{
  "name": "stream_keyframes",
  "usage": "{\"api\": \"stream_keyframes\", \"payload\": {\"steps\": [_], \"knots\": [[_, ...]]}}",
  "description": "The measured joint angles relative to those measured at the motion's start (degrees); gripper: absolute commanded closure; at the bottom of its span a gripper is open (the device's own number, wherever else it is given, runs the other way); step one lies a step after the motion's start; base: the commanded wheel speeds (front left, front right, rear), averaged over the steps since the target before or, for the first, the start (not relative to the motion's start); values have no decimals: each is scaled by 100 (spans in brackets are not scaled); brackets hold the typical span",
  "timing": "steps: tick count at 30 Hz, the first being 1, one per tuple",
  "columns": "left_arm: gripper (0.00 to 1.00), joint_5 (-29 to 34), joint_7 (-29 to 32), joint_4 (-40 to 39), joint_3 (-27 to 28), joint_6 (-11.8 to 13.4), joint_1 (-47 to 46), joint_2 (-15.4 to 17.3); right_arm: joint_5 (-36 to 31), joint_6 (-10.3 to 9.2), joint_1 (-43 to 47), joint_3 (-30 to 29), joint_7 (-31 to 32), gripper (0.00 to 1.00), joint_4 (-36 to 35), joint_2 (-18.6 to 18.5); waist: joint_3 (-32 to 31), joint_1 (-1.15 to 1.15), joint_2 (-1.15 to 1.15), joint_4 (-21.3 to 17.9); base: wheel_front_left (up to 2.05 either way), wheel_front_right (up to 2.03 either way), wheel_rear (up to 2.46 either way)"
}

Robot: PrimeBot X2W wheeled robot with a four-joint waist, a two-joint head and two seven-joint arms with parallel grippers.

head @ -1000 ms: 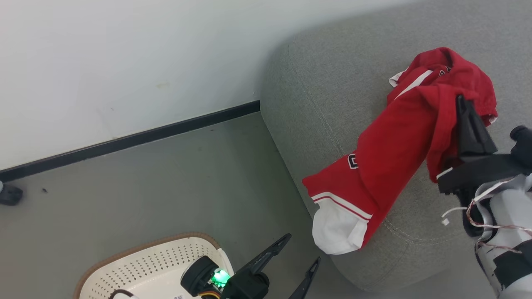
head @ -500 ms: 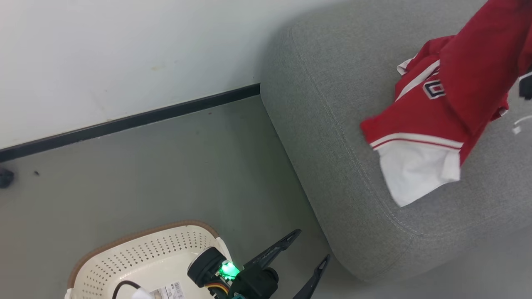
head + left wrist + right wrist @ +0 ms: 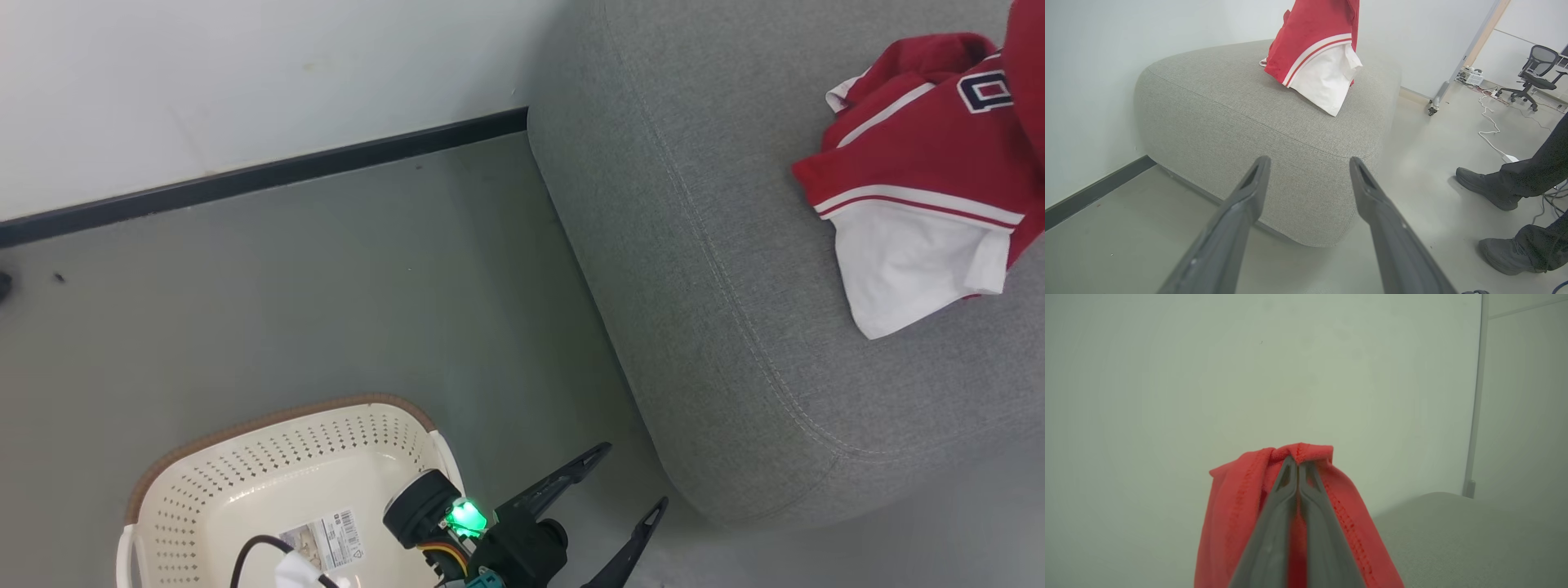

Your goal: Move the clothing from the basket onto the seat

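One bright red soft garment with white panels and thin white stripes (image 3: 914, 163) hung pinched at a fold between the two right fingers (image 3: 1278, 514), which were pressed together on the cloth, and its white lower end rested on top of the one large grey woven-fabric seat (image 3: 694, 245). The one oval cream-white perforated plastic basket with a brown rim (image 3: 204, 490) stood on the grey floor (image 3: 326, 286) apart from the seat, one printed label (image 3: 326, 539) on its bottom. Just beside the basket, the two left fingers (image 3: 1241, 204) were spread wide above the floor, and a person's two dark shoes (image 3: 1484, 188) stood near the seat.
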Motion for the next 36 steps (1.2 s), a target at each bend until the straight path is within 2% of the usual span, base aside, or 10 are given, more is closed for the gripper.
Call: {"api": "stream_keyframes", "payload": {"steps": [13, 17, 28, 36], "knots": [[0, 64, 100, -135, -60, -5, -351, -14, -49, 9, -640, -365, -22, 100, 355, -627, 645, 1, 0, 193, 0, 0, 0], [0, 169, 100, -142, -63, -16, -445, -19, -97, 70, -645, -368, -22, 100, 524, -667, 816, 0, 0, 262, 0, 0, 0], [0, 244, 101, -141, -23, -46, -711, 36, -105, 219, -485, -276, -21, 100, 1003, -115, 1366, 0, 0, 423, 0, 0, 0], [0, 245, 96, -54, -15, -47, -823, 36, -90, 219, -23, -367, -22, 100, 1289, 205, 1496, 0, 0, 439, 0, 0, 0]]}}
